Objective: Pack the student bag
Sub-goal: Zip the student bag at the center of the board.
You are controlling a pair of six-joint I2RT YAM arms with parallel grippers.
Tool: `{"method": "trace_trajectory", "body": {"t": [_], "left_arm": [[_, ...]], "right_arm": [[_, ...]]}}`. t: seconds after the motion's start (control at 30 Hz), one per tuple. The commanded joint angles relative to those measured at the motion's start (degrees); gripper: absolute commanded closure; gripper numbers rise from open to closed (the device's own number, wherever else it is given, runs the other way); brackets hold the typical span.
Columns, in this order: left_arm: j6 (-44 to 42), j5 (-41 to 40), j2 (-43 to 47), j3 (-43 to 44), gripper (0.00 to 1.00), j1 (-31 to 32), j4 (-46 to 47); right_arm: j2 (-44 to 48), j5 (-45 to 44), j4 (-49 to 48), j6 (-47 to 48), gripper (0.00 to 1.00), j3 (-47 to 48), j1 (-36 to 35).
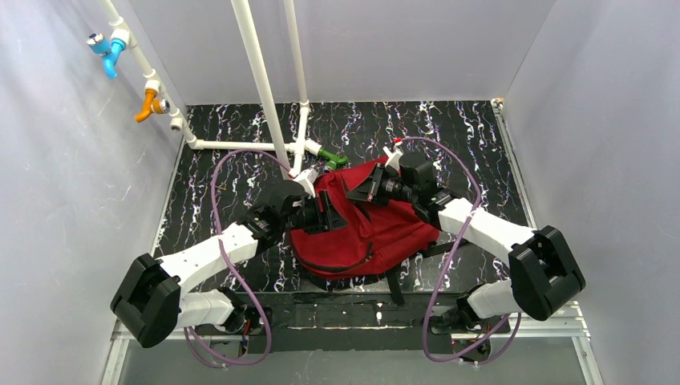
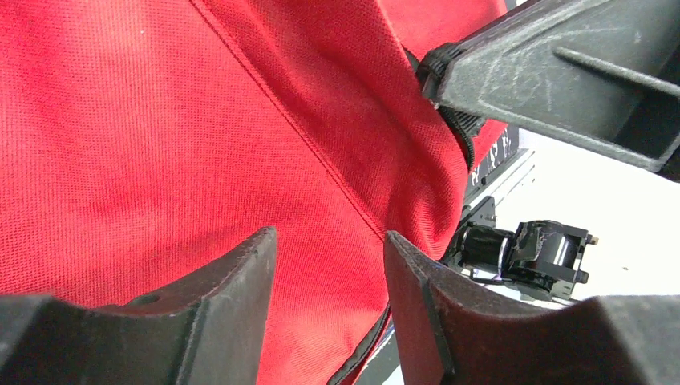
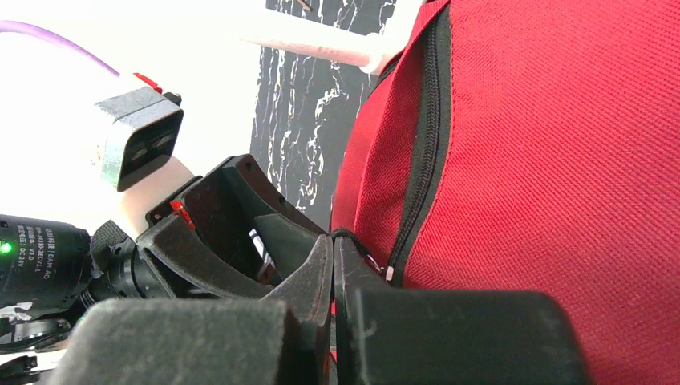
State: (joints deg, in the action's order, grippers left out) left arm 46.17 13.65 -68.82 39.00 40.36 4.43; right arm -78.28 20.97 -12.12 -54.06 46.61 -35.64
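The student bag (image 1: 361, 237), dark red with black trim, lies in the middle of the black marbled table (image 1: 481, 136). My left gripper (image 1: 326, 214) is at the bag's upper left edge. In the left wrist view it (image 2: 330, 245) stands open, and the bag's red fabric (image 2: 200, 120) shows in the gap without being pinched. My right gripper (image 1: 371, 189) is at the bag's top. In the right wrist view it (image 3: 333, 241) is shut on the black cord pull (image 3: 346, 234) at the end of the zipper (image 3: 422, 136). The bag's inside is hidden.
White pipes (image 1: 261, 72) rise from the back of the table, with a blue valve (image 1: 108, 52), an orange valve (image 1: 148, 103) and a green valve (image 1: 333, 158). Grey walls close in the left, right and back. Purple cables loop beside both arms.
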Motion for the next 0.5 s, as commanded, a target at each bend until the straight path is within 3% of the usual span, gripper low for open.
{"method": "trace_trajectory", "body": {"t": [0.0, 0.17, 0.33, 0.47], "left_arm": [[-0.45, -0.87, 2.68, 0.10, 0.48, 0.20, 0.44], [0.58, -5.35, 2.45, 4.71, 0.43, 0.20, -3.08], [9.86, -16.53, 0.61, 7.14, 0.36, -0.04, -6.71], [11.73, -16.16, -4.87, 11.57, 0.33, -0.44, -6.83]], "right_arm": [[0.66, 2.59, -1.92, 3.09, 0.99, 3.24, 0.22], [6.10, 3.98, 5.65, 9.40, 0.99, -0.57, 0.22], [10.20, 4.19, 9.56, 12.17, 0.99, -2.66, 0.22], [10.94, 5.33, 9.93, 12.79, 0.99, -2.69, 0.22]]}}
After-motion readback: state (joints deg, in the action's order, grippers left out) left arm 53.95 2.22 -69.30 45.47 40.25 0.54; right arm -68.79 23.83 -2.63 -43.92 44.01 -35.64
